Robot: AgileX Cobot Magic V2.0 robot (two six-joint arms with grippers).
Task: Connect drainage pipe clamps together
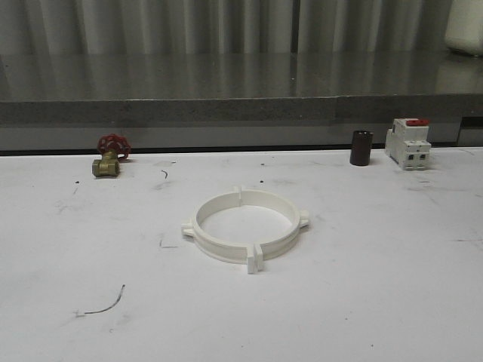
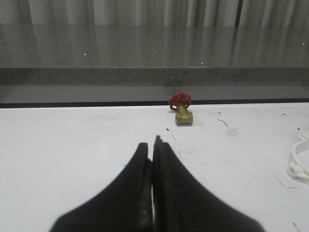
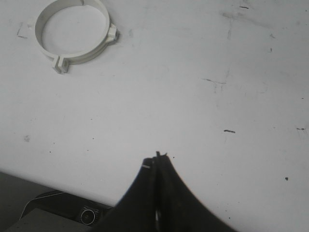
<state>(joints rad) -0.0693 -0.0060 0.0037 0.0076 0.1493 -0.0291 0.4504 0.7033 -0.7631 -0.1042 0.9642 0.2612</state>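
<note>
Nearest thing: two white plastic semicircular drainage pipe clamps (image 1: 245,225), lying flat on the white table (image 1: 377,302) near its middle, closer to the front-view camera than the other items.
Clamp look: both halves sit closed up into one ring, hollow in the middle, with a raised lip along the band; paired flat tabs meet at the near seam and again at the far seam, and a small lug sticks out on each side.
Clamp seams: tabs at the near joint stand side by side and touching; a thin slit shows between them.
Clamp in wrist views: the ring (image 3: 75,34) lies well apart from the right gripper; an edge of it (image 2: 300,162) shows off to one side of the left gripper.
Left gripper (image 2: 153,145): black fingers pressed together, nothing between them, over bare table.
Right gripper (image 3: 157,159): black fingers closed tip to tip, holding nothing, over bare table.
Count, clamps: two halves, one ring.
Count, brass valve with red handwheel (image 1: 110,157): one, at the far left of the table by the back edge.
Count, dark brown short cylinder (image 1: 361,148): one, upright, far right.
Count, white boxy breaker with red top (image 1: 408,142): one, just beside the cylinder, apart from it.
Table marks: several thin dark scuffs and specks.
</note>
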